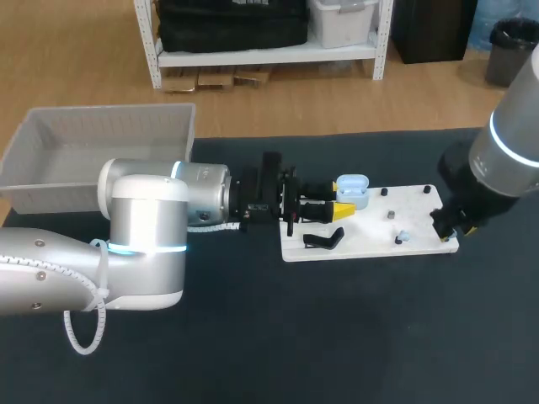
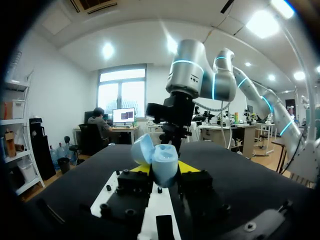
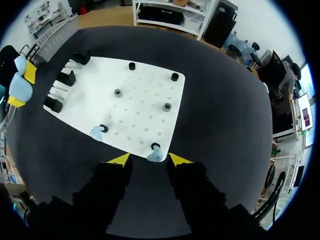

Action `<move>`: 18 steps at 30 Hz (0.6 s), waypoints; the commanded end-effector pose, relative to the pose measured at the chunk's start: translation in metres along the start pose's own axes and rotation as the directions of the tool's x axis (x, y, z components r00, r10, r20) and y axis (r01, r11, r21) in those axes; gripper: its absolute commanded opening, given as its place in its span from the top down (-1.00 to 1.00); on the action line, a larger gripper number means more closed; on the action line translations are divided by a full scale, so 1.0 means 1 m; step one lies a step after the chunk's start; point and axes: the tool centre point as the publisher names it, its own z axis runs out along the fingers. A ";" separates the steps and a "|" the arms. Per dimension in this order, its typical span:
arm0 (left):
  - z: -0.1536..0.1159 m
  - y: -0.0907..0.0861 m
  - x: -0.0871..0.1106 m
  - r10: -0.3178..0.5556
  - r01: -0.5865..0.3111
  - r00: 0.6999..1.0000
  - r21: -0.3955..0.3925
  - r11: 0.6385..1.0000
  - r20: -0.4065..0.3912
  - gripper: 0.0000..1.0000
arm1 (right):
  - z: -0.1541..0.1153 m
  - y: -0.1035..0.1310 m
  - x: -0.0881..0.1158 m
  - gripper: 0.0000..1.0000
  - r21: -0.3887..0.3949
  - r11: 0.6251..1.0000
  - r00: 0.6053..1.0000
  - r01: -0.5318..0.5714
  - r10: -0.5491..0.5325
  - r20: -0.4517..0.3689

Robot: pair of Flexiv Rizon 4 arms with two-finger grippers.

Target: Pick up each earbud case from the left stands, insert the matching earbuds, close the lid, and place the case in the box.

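A light blue earbud case (image 1: 352,187) with its lid up is held over the left end of the white board (image 1: 370,225); my left gripper (image 1: 344,206) is shut on it. In the left wrist view the case (image 2: 163,162) sits between the yellow tips of that gripper (image 2: 164,170). My right gripper (image 1: 450,227) hangs at the board's right edge. In the right wrist view it (image 3: 149,159) is closing, its tips either side of a pale blue earbud (image 3: 154,155) on a black peg, not touching it. A second earbud (image 3: 96,132) rests on another peg nearby.
A grey box (image 1: 101,143) stands at the back left of the table. Black stands (image 1: 324,240) and several small black pegs (image 3: 167,106) rise from the white board (image 3: 130,95). Dark table surface lies in front of the board.
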 end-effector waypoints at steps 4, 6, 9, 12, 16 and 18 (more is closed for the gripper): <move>0.000 0.001 0.000 -0.001 0.001 1.000 0.002 1.000 0.001 1.00 | 0.006 -0.002 -0.001 0.19 -0.004 1.000 1.000 -0.002 0.002 -0.006; 0.000 0.001 0.000 -0.001 0.001 1.000 0.002 1.000 0.001 1.00 | 0.007 -0.003 -0.001 0.20 -0.004 1.000 1.000 -0.004 0.004 -0.008; 0.000 0.001 0.000 -0.001 0.001 1.000 0.002 1.000 0.001 1.00 | 0.008 -0.003 -0.001 0.22 -0.005 1.000 1.000 -0.005 0.004 -0.010; 0.000 0.001 0.000 -0.001 0.001 1.000 0.002 1.000 0.001 1.00 | 0.008 -0.003 -0.001 0.28 -0.007 1.000 1.000 -0.006 0.006 -0.012; 0.000 0.001 0.000 -0.001 0.001 1.000 0.002 1.000 0.001 1.00 | 0.009 -0.003 -0.001 0.30 -0.007 1.000 1.000 -0.007 0.007 -0.014; 0.000 0.001 0.000 -0.001 0.001 1.000 0.002 1.000 0.001 1.00 | 0.010 -0.004 -0.001 0.31 -0.008 1.000 1.000 -0.007 0.007 -0.016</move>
